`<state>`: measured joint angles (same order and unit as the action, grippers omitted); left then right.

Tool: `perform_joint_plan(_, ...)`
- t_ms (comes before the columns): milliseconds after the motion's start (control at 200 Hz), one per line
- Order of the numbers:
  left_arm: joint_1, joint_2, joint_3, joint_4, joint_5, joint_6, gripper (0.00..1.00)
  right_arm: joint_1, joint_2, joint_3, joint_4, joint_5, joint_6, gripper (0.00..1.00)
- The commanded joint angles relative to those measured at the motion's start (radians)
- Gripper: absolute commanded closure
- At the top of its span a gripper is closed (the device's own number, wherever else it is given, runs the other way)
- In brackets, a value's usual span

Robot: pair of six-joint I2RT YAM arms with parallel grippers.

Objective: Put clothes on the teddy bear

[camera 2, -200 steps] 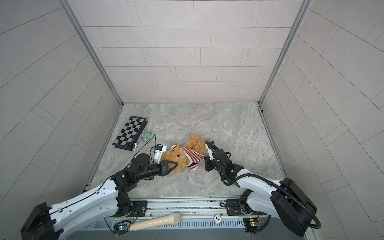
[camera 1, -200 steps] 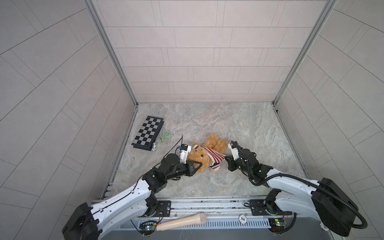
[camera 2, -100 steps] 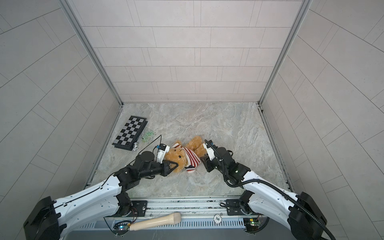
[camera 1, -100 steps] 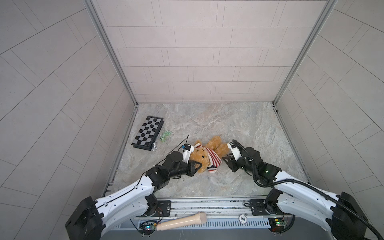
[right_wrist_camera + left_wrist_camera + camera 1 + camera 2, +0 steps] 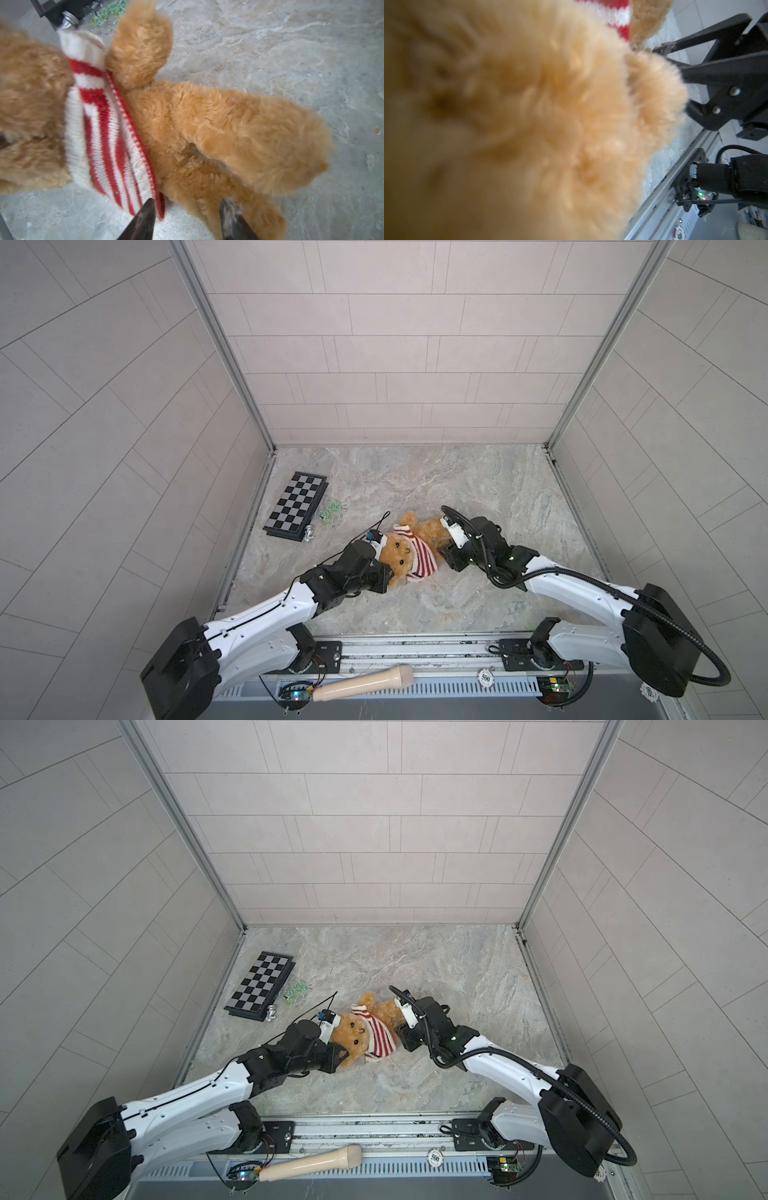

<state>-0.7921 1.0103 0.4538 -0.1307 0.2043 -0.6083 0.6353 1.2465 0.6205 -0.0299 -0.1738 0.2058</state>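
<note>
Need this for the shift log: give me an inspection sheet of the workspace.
Surface: grey marbled tabletop.
Job's things: teddy bear lying down; striped sweater bunched at its chest, legs bare.
Clutter: chessboard, green bits, silver piece; wooden handle on the front rail.
Grippers: left gripper shut on the bear's fur; right gripper open, fingers at the sweater hem.
Cables: black cable loops over the right wrist.
Surroundings: tiled walls; nothing else seen.

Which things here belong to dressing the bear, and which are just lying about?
For the job: bear, sweater.
Lying about: chessboard, green beads, silver piece, wooden handle, chip.
</note>
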Motion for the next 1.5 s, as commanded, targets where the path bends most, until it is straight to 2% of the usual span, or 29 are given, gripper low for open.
perform_joint_plan(0,0.004,-0.004,0.007,-0.037,-0.056,0.012,1.0,-0.005,0.066,0.026,0.071,-0.05,0.004,0.54)
perform_joint_plan(200,0.008,-0.095,-0.039,0.01,-0.028,-0.039,0.7,-0.005,0.146,0.006,0.091,-0.121,0.074,0.73)
perform_joint_plan(360,0.04,-0.188,-0.054,0.051,0.039,-0.076,0.47,0.012,0.132,-0.086,0.165,-0.106,0.112,0.84)
perform_joint_plan(481,0.137,-0.238,-0.043,0.026,0.111,-0.088,0.26,0.034,0.109,-0.122,0.192,-0.083,0.117,0.88)
perform_joint_plan(581,0.25,-0.251,-0.021,0.02,0.189,-0.097,0.22,0.054,0.097,-0.141,0.202,-0.056,0.118,0.89)
perform_joint_plan(676,0.314,-0.211,0.015,0.051,0.237,-0.11,0.22,0.064,0.089,-0.157,0.219,-0.039,0.124,0.9)
perform_joint_plan(771,0.317,-0.14,0.059,0.063,0.248,-0.108,0.22,0.074,0.084,-0.168,0.226,-0.027,0.127,0.9)
perform_joint_plan(901,0.316,-0.061,0.06,0.196,0.276,-0.164,0.24,0.089,0.082,-0.185,0.243,-0.012,0.126,0.9)
perform_joint_plan(1046,0.298,0.005,0.093,0.207,0.256,-0.172,0.3,0.092,0.081,-0.19,0.24,-0.009,0.132,0.91)
perform_joint_plan(1096,0.244,0.018,0.105,0.187,0.239,-0.158,0.32,0.094,0.075,-0.191,0.239,-0.006,0.132,0.91)
perform_joint_plan(1196,0.207,0.034,0.113,0.165,0.196,-0.14,0.46,0.101,0.061,-0.191,0.237,-0.004,0.136,0.91)
perform_joint_plan(1317,0.204,0.036,0.1,0.193,0.177,-0.141,0.69,0.114,0.03,-0.193,0.236,-0.009,0.138,0.91)
perform_joint_plan(1407,0.203,0.041,0.11,0.172,0.162,-0.111,0.82,0.118,-0.042,-0.221,0.249,-0.02,0.144,0.89)
perform_joint_plan(1497,0.202,0.044,0.12,0.154,0.15,-0.041,0.92,0.118,-0.144,-0.241,0.215,-0.013,0.12,0.84)
